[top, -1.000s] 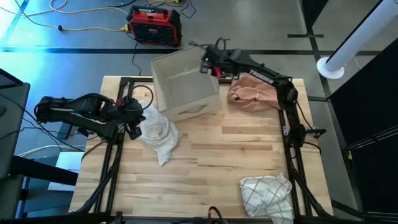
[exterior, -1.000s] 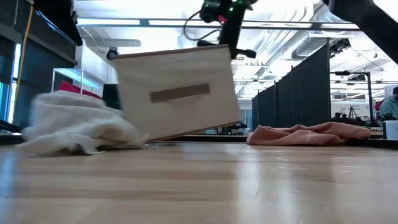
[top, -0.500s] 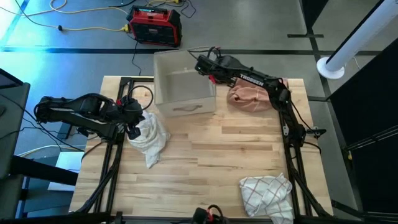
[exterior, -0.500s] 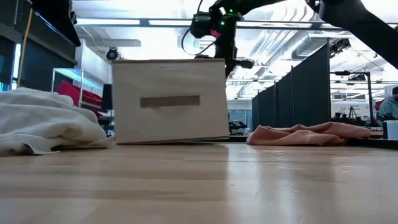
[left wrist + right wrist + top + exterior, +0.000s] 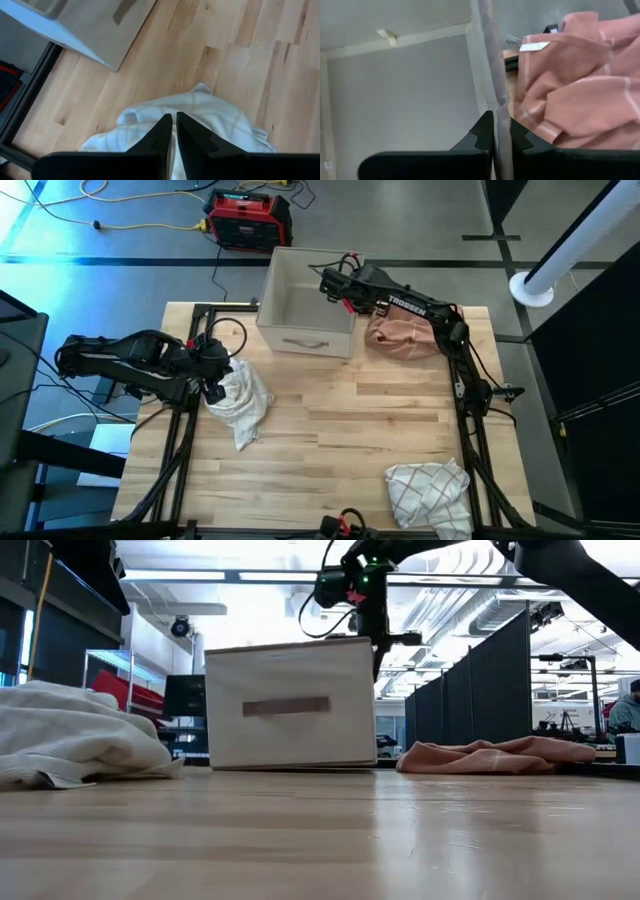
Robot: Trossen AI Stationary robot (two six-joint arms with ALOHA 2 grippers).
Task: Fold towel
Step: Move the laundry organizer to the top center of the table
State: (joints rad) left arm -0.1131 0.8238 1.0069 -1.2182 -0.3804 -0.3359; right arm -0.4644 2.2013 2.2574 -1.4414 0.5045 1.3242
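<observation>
A fabric bin sits at the table's back edge, between a cream towel left and a pink towel right; a checked cloth lies front right.

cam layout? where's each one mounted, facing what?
High: overhead, straight down on table; both arms show.
Low: table height, level across; right arm reaches in over the bin.
Left wrist: behind left hand, shut on white towel.
Right wrist: behind right hand, shut on the bin wall, pink towel alongside.
Shared: bin and pink towel in high, low and right wrist.
</observation>
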